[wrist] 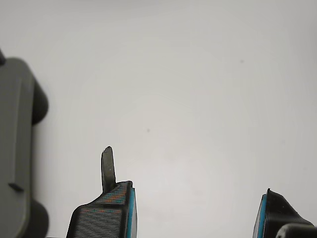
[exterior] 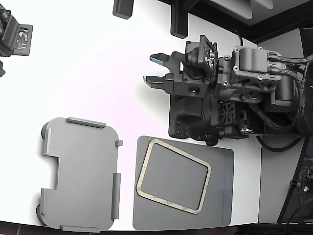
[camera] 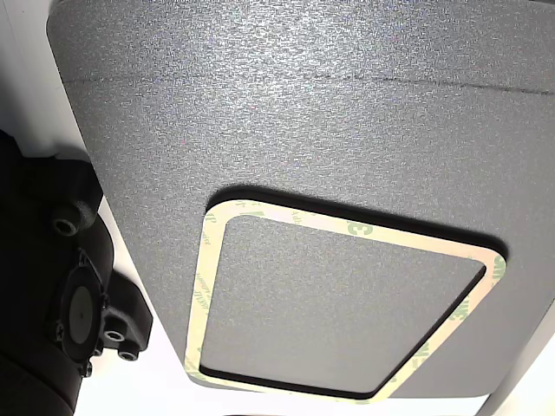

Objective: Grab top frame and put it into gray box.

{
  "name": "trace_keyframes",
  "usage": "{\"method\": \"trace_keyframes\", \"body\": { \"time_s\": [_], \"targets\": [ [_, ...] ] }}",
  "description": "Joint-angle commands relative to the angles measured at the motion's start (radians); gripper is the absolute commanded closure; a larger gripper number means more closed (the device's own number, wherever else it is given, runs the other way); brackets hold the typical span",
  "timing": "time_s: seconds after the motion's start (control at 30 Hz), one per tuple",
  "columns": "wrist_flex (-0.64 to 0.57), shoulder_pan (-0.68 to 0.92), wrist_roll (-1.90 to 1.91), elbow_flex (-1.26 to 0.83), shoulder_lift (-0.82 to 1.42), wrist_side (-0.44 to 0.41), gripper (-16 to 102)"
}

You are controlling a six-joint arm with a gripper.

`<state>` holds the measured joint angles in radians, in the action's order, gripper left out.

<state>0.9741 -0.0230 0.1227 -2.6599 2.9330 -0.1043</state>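
One thin tan-beige rectangular frame with pale green patches [exterior: 173, 176] is lying flat and slightly askew on one dark gray flat mat [exterior: 222, 196], its hollow centre showing the mat through it. Just beside the mat, toward the exterior view's left, one light gray shallow plastic tray with raised edge tabs [exterior: 80, 174] is sitting apart from it on the white surface [exterior: 88, 68]. One black gripper [exterior: 154, 68] is hovering over bare surface, well apart from the frame, its two fingers [wrist: 116, 210] standing spread and pinching nothing.
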Motion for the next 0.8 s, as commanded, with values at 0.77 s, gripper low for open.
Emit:
{"method": "trace_keyframes", "body": {
  "time_s": [0.77],
  "targets": [
    [0.061, 0.034, -0.094, 0.37, -0.336, 0.048, -14]
  ]
}}
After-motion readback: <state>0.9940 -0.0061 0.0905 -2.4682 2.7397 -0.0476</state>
